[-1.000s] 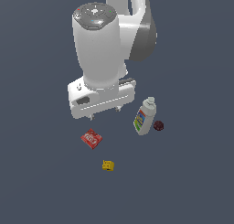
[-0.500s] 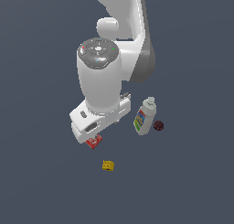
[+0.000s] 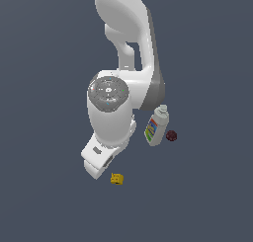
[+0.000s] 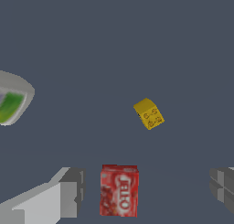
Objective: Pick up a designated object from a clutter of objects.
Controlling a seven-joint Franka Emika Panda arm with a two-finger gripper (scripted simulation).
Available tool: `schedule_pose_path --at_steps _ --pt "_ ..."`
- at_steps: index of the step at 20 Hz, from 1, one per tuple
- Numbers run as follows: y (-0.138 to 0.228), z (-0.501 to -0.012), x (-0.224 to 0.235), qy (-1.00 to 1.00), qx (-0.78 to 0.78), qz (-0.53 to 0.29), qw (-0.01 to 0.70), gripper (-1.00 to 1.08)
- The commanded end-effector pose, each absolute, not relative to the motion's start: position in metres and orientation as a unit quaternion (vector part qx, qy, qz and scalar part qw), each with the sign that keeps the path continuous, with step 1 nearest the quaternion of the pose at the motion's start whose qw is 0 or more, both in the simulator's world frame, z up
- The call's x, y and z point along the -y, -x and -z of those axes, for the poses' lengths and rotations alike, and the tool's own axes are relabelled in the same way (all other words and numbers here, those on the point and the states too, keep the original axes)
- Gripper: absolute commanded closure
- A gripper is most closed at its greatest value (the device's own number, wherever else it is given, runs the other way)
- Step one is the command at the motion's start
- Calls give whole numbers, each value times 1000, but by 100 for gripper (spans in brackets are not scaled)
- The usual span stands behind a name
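Arm (image 3: 111, 120) lower than half a second ago and now covering the red packet (image 4: 119, 190) in the exterior view, white bottle (image 3: 156, 126) unmoved, gripper (image 4: 146, 191) spread wide straddling the packet, yellow block (image 3: 117, 179) on open floor just beyond, maroon ball (image 3: 171, 136) beside the bottle.

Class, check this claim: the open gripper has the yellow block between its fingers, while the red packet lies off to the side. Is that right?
Not quite. In the wrist view the red packet lies between the open gripper's fingers, and the yellow block lies apart, beyond them. The gripper is indeed open.
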State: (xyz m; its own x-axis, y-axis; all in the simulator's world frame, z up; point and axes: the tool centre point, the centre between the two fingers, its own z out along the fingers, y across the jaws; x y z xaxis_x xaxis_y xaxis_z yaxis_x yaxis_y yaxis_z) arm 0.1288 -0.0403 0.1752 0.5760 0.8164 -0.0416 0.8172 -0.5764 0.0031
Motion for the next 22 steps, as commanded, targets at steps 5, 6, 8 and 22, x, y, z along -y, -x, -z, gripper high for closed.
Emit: schedule_pose_path --at_steps 5,6,8,22 --pt "-148 -142 39 -842 -539 14 8 -92" --pt "-150 -137 39 -835 -551 13 7 -92" --pt "-155 -127 39 -819 -573 12 6 -92" --pt "-175 -77 39 -742 -670 1 0 -92"
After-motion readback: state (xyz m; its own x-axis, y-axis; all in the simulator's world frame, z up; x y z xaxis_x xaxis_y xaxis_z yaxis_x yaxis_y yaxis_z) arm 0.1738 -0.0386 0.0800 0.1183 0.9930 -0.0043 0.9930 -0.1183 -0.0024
